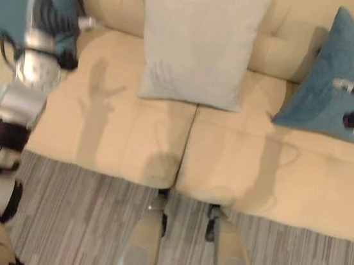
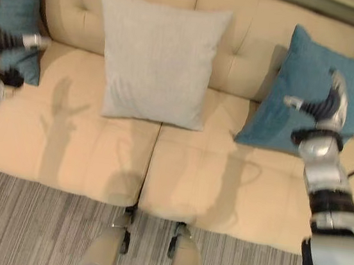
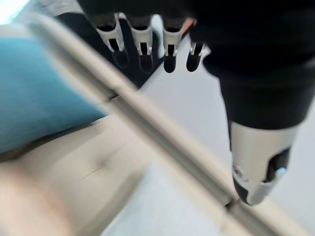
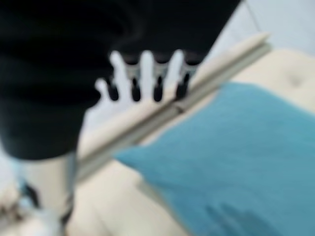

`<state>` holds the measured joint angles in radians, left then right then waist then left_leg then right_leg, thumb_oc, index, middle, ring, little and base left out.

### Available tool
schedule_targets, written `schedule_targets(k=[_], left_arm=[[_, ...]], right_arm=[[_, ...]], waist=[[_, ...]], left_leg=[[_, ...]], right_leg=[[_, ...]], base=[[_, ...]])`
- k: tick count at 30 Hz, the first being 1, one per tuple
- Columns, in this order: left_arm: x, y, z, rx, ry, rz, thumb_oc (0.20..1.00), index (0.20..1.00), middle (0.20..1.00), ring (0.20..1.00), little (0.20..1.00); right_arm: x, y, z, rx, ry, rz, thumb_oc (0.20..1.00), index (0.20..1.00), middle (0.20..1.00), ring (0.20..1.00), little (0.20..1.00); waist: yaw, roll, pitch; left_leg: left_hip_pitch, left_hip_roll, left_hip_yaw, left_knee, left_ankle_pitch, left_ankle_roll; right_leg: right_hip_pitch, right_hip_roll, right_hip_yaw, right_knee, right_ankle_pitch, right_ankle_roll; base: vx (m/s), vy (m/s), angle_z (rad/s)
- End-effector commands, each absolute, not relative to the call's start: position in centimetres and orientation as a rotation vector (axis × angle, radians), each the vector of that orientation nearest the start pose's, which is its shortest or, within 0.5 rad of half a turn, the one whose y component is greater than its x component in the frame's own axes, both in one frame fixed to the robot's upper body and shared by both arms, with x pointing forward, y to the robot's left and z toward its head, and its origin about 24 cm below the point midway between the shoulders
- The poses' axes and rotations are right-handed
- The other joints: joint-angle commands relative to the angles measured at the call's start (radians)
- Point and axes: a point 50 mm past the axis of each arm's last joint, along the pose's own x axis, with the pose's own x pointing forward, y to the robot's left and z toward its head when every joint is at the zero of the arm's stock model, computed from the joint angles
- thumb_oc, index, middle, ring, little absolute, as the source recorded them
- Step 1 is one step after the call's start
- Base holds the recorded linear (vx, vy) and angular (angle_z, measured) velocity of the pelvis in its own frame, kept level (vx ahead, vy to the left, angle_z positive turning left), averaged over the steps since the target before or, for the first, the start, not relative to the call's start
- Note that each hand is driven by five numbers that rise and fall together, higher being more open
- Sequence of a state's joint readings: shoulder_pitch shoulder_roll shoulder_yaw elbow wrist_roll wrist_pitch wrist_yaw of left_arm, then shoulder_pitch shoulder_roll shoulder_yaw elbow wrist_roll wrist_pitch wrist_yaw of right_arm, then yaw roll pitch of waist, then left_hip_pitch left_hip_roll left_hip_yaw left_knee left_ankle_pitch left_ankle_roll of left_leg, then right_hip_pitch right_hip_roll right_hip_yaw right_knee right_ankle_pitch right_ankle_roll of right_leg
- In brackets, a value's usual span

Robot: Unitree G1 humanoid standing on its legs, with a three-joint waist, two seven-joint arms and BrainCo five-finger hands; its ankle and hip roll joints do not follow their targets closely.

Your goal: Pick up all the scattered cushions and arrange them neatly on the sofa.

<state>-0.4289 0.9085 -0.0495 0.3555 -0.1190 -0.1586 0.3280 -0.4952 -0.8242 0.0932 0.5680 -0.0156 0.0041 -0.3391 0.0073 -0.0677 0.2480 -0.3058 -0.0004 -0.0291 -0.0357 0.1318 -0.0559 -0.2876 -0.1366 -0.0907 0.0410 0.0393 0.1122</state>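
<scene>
Where the cream sofa (image 2: pixel 210 175) meets its tufted backrest, three cushions stand leaning against it: a grey cushion (image 2: pixel 157 56) in the middle, a teal cushion (image 2: pixel 15 3) at the robot's left end and another teal cushion (image 2: pixel 298 95) at the right end, each well apart from the next. The grey one sits upright across the seam between the two seat pads, while the right teal one rests on its bottom edge. The left hand (image 1: pixel 56 14) is raised in front of the left teal cushion, and its own wrist view shows its fingers (image 3: pixel 142 42) straight and spread with nothing in them, pointing past the top edge of the backrest, the teal cushion just beside. The right hand (image 2: pixel 326 102) hangs in front of the right teal cushion; in its wrist view the fingers (image 4: pixel 147 73) are likewise extended and empty, reaching over the backrest's rim with the teal fabric close below them. A striped grey carpet (image 2: pixel 23 223) covers the floor in front of the sofa
</scene>
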Motion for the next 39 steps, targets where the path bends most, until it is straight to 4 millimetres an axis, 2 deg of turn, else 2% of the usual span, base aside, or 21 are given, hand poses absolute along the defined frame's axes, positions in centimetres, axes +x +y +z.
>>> schedule_targets(k=[1,3,6,9,13,17,21,25,26,27,28,29,30,31,32,33,35,39], left_arm=[[28.7,33.1,12.0,0.73,-0.097,0.351,1.0,1.0,1.0,1.0,1.0],[26.5,33.4,6.6,0.696,0.115,0.321,1.0,1.0,1.0,1.0,1.0],[22.9,33.5,0.5,0.683,0.369,0.289,1.0,1.0,1.0,1.0,1.0],[18.3,32.8,-6.0,0.624,0.672,0.261,1.0,1.0,1.0,1.0,1.0],[12.1,31.1,-12.0,0.578,1.028,0.224,1.0,1.0,1.0,1.0,1.0],[7.9,30.1,-14.2,0.542,1.235,0.207,1.0,1.0,1.0,1.0,1.0],[5.9,29.8,-14.7,0.511,1.31,0.218,1.0,1.0,1.0,1.0,1.0],[7.4,29.7,-14.5,0.514,1.262,0.212,1.0,1.0,1.0,1.0,1.0],[8.2,29.3,-14.5,0.516,1.238,0.195,1.0,1.0,1.0,1.0,1.0],[8.2,29.3,-14.5,0.516,1.237,0.195,1.0,1.0,1.0,1.0,1.0],[8.8,28.9,-14.5,0.504,1.22,0.194,1.0,1.0,1.0,1.0,1.0],[9.3,28.4,-14.6,0.487,1.206,0.187,1.0,1.0,1.0,1.0,1.0],[9.3,28.4,-14.6,0.487,1.206,0.187,1.0,1.0,1.0,1.0,1.0],[9.5,28.0,-14.7,0.48,1.2,0.181,1.0,1.0,1.0,1.0,1.0],[9.5,28.0,-14.7,0.48,1.2,0.181,1.0,1.0,1.0,1.0,1.0],[9.7,27.3,-14.9,0.463,1.19,0.164,1.0,1.0,1.0,1.0,1.0],[10.1,26.8,-14.9,0.462,1.179,0.149,1.0,1.0,1.0,1.0,1.0],[11.2,26.5,-14.7,0.478,1.145,0.134,1.0,1.0,1.0,1.0,1.0]], right_arm=[[29.4,-34.3,9.3,-0.846,0.105,-0.433,1.0,1.0,1.0,1.0,1.0],[27.9,-34.2,6.1,-0.824,0.217,-0.392,1.0,1.0,1.0,1.0,1.0],[25.6,-33.6,1.6,-0.807,0.386,-0.322,1.0,1.0,1.0,1.0,1.0],[23.0,-33.0,-3.1,-0.795,0.587,-0.253,1.0,1.0,1.0,1.0,1.0],[18.8,-32.2,-8.3,-0.777,0.864,-0.18,1.0,1.0,1.0,1.0,1.0],[14.8,-31.3,-11.5,-0.766,1.074,-0.119,1.0,1.0,1.0,1.0,1.0],[11.9,-30.6,-13.0,-0.787,1.189,-0.059,1.0,1.0,1.0,1.0,1.0],[10.6,-30.7,-13.4,-0.759,1.234,-0.087,1.0,1.0,1.0,1.0,1.0],[10.2,-30.6,-13.6,-0.739,1.247,-0.101,1.0,1.0,1.0,1.0,1.0],[10.2,-30.6,-13.6,-0.739,1.247,-0.101,1.0,1.0,1.0,1.0,1.0],[10.3,-30.8,-13.5,-0.735,1.249,-0.116,1.0,1.0,1.0,1.0,1.0],[10.3,-30.8,-13.5,-0.726,1.25,-0.127,1.0,1.0,1.0,1.0,1.0],[10.3,-30.8,-13.5,-0.726,1.25,-0.127,1.0,1.0,1.0,1.0,1.0],[10.4,-30.8,-13.4,-0.716,1.246,-0.137,1.0,1.0,1.0,1.0,1.0],[10.4,-30.8,-13.4,-0.716,1.246,-0.137,1.0,1.0,1.0,1.0,1.0],[10.5,-30.7,-13.5,-0.696,1.242,-0.141,1.0,1.0,1.0,1.0,1.0],[10.3,-30.4,-13.6,-0.689,1.25,-0.135,1.0,1.0,1.0,1.0,1.0],[11.0,-29.9,-13.7,-0.696,1.244,-0.126,1.0,1.0,1.0,1.0,1.0]], waist=[[-0.013,-0.019,-0.127],[-0.02,-0.012,-0.142],[-0.028,-0.008,-0.16],[-0.035,-0.005,-0.173],[-0.039,-0.001,-0.193],[-0.03,-0.002,-0.208],[-0.022,-0.003,-0.203],[-0.027,-0.013,-0.166],[-0.03,-0.025,-0.149],[-0.031,-0.025,-0.149],[-0.029,-0.038,-0.133],[-0.032,-0.052,-0.123],[-0.031,-0.051,-0.122],[-0.038,-0.055,-0.126],[-0.038,-0.053,-0.125],[-0.053,-0.047,-0.137],[-0.069,-0.033,-0.148],[-0.075,-0.032,-0.133]], left_leg=[[0.087,0.008,0.064,0.031,-0.127,-0.014],[0.129,0.014,0.073,0.007,-0.12,-0.016],[0.175,0.022,0.083,-0.014,-0.12,-0.012],[0.21,0.028,0.095,-0.028,-0.119,-0.009],[0.248,0.035,0.104,-0.042,-0.126,-0.009],[0.277,0.044,0.104,-0.045,-0.133,-0.011],[0.298,0.061,0.093,-0.04,-0.133,-0.018],[0.237,0.084,0.075,0.012,-0.116,-0.035],[0.192,0.084,0.063,0.09,-0.133,-0.035],[0.188,0.084,0.061,0.096,-0.136,-0.035],[0.166,0.066,0.043,0.162,-0.173,-0.033],[0.166,0.022,0.003,0.229,-0.238,-0.02],[0.165,0.023,0.003,0.234,-0.241,-0.02],[0.174,0.005,-0.005,0.26,-0.265,-0.012],[0.173,0.007,-0.005,0.265,-0.269,-0.012],[0.223,0.001,-0.001,0.245,-0.291,-0.009],[0.251,-0.004,0.004,0.197,-0.294,-0.001],[0.259,-0.041,-0.004,0.154,-0.292,0.023]], right_leg=[[0.084,-0.006,-0.021,-0.065,0.042,0.046],[0.118,0.001,-0.024,-0.072,0.035,0.044],[0.154,0.012,-0.018,-0.081,0.027,0.041],[0.18,0.02,-0.01,-0.085,0.021,0.036],[0.215,0.03,-0.003,-0.105,0.014,0.033],[0.242,0.04,-0.002,-0.111,0.0,0.026],[0.269,0.059,-0.004,-0.102,-0.031,0.009],[0.252,0.078,-0.009,-0.089,-0.051,-0.012],[0.246,0.074,-0.015,-0.09,-0.045,-0.017],[0.245,0.074,-0.016,-0.09,-0.045,-0.017],[0.232,0.066,-0.011,-0.084,-0.035,-0.019],[0.207,0.054,0.001,-0.079,-0.016,-0.017],[0.208,0.055,0.0,-0.079,-0.017,-0.017],[0.193,0.051,0.009,-0.08,-0.006,-0.016],[0.194,0.052,0.009,-0.08,-0.007,-0.016],[0.173,0.056,0.024,-0.076,0.008,-0.014],[0.144,0.052,0.025,-0.066,0.023,-0.007],[0.087,0.021,0.04,-0.045,0.073,0.019]], base=[[0.05,-0.016,0.05],[0.05,-0.009,-0.01],[0.04,-0.02,-0.1],[0.0,-0.024,-0.08],[0.01,-0.032,-0.14],[0.01,-0.061,-0.12],[-0.01,-0.096,0.0],[-0.18,-0.108,0.08],[-0.19,-0.075,0.34],[-0.21,-0.053,0.35],[-0.24,0.014,0.26],[-0.23,0.015,0.12],[-0.18,0.065,-0.05],[-0.05,0.038,-0.12],[-0.1,0.153,-0.13],[-0.08,0.181,-0.03],[-0.11,0.218,-0.09],[-0.16,0.201,0.08]])
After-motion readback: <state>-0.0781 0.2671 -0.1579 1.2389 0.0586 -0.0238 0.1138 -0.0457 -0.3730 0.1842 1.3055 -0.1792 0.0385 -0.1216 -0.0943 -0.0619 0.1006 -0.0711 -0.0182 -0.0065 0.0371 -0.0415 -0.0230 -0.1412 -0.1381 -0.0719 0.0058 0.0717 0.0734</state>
